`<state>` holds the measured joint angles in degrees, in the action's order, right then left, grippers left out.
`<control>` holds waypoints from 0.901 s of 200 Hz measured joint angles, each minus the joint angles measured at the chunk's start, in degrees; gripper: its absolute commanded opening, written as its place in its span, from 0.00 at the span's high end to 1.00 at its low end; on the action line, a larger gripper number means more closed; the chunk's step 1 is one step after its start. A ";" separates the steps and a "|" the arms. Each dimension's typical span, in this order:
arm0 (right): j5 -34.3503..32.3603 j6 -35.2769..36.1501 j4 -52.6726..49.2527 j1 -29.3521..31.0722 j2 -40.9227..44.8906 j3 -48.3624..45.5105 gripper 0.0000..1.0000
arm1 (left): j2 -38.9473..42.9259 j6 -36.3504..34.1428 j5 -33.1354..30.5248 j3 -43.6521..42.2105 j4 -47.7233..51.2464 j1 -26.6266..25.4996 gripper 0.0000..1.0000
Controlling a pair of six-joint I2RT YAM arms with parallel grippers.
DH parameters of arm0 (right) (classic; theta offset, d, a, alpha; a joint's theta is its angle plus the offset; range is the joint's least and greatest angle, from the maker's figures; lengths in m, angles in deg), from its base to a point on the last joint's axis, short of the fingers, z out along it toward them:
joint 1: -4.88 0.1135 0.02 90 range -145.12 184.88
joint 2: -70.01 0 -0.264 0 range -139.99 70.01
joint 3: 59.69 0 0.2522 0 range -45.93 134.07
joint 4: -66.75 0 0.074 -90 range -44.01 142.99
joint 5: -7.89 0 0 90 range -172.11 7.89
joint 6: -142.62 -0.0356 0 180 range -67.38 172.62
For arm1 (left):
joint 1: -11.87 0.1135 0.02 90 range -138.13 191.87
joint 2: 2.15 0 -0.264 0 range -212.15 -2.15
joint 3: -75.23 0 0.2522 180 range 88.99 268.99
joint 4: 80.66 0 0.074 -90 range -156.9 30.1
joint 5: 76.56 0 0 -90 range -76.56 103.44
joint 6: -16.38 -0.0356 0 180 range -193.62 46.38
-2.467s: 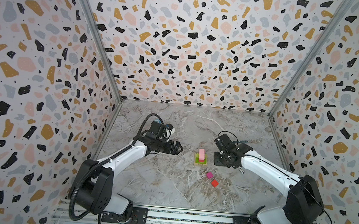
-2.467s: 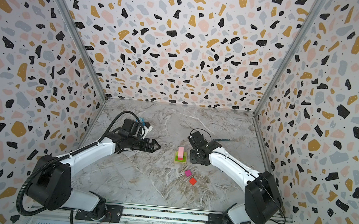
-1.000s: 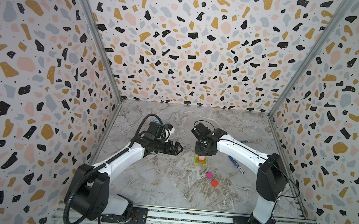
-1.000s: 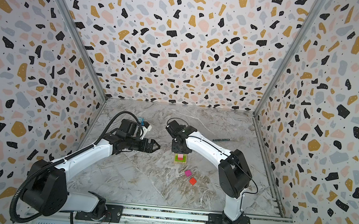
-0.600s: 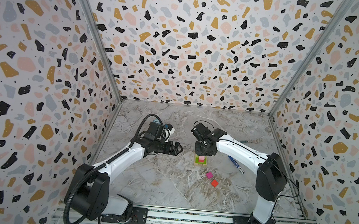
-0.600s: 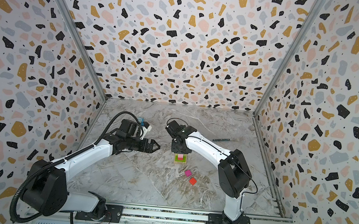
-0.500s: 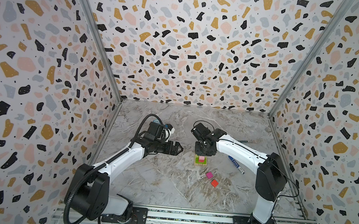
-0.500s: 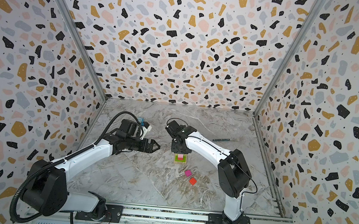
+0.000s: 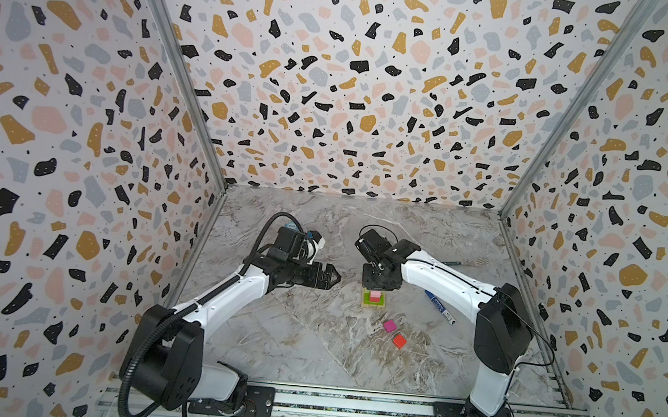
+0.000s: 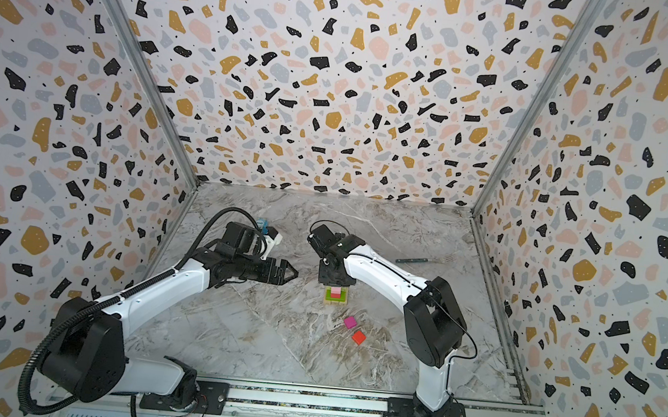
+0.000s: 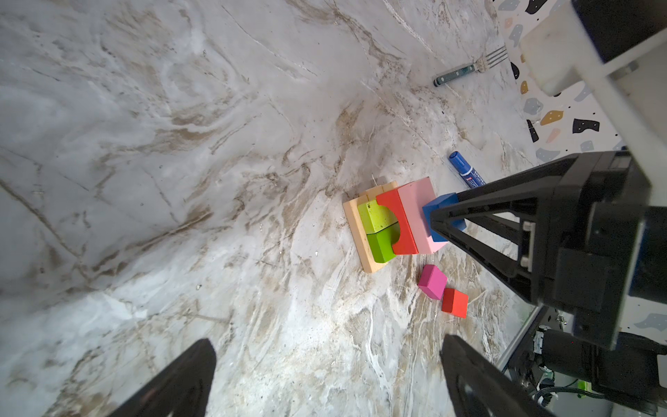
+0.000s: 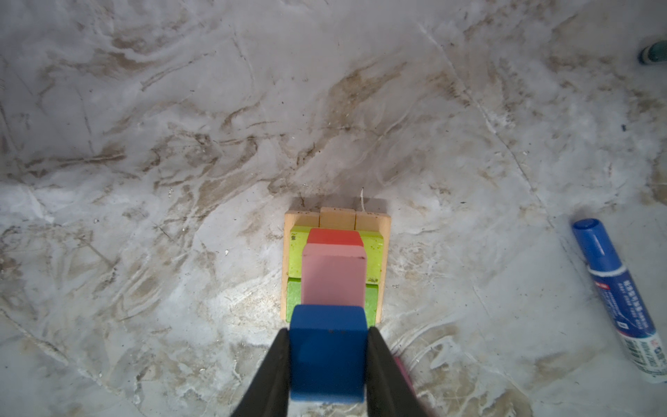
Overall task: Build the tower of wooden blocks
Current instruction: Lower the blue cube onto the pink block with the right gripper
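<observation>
The tower stands mid-table: a tan base, two lime-green wood blocks, then a red and a pink block. My right gripper hangs straight over it, shut on a blue cube that sits at the pink block's top; whether it rests there I cannot tell. My left gripper is open and empty, left of the tower. A magenta cube and an orange-red cube lie loose in front.
A blue-capped marker lies right of the tower under the right arm. A fork lies farther back right. A pale blue box shows behind the left wrist. Patterned walls close three sides.
The right arm has swung from the table right of the tower to above it with the blue cube. Over the last second neither arm has visibly moved.
</observation>
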<state>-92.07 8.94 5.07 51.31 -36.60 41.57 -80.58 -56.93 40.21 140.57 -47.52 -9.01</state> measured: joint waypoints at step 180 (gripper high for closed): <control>-0.44 0.00 0.61 -0.02 -0.42 -0.02 0.73 | 0.00 0.00 0.00 0.00 0.00 0.00 0.02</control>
<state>-92.50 8.94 5.68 51.29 -37.01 41.55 -80.58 -56.93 40.21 140.57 -47.52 -9.01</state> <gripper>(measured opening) 0.323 0.984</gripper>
